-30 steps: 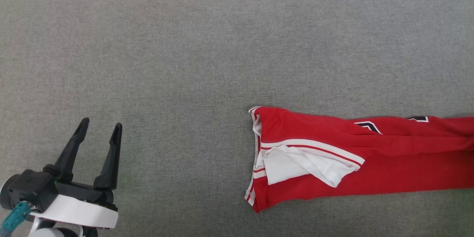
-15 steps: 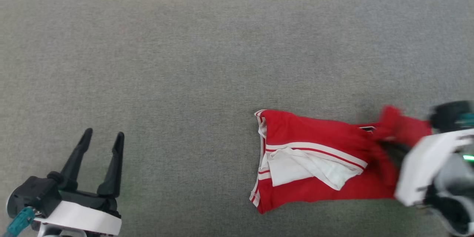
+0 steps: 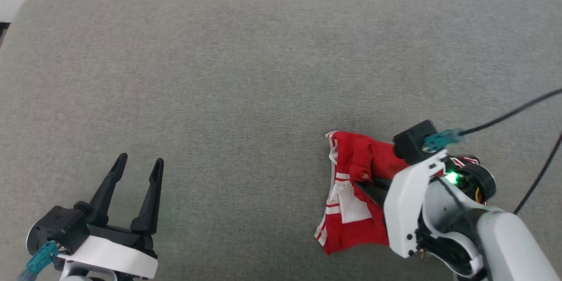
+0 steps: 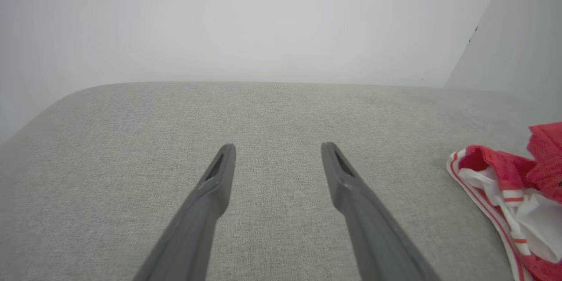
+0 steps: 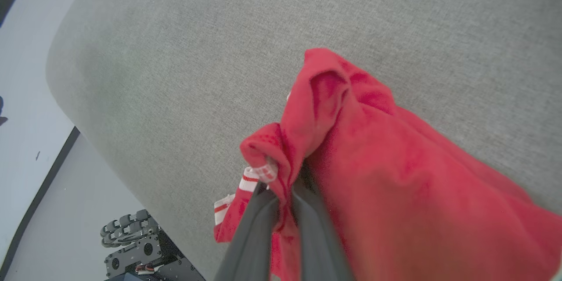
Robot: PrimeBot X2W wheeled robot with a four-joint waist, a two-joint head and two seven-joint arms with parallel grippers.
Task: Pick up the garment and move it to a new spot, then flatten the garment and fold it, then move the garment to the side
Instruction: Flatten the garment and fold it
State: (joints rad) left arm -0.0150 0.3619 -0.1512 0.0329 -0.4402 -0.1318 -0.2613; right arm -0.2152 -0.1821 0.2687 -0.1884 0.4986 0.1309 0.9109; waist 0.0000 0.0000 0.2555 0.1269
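Bunched from a long strip into a heap on the cushion [image 3: 246, 74], the garment [image 3: 351, 215] in the head view sits at the tips of the right gripper [image 3: 368, 181], well right of the spread, empty left gripper [image 3: 139, 161]; in the left wrist view it lies off to the fingers' right; in the right wrist view the fingers clamp a red fold.

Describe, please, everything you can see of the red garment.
The garment is a red knit jersey with white sleeve cloth and red-and-white striped trim, a bit of dark white-edged lettering showing. It sits bunched, partly lifted, on the grey cushion, at the robot's right. The right pincer is shut on a gathered red fold.
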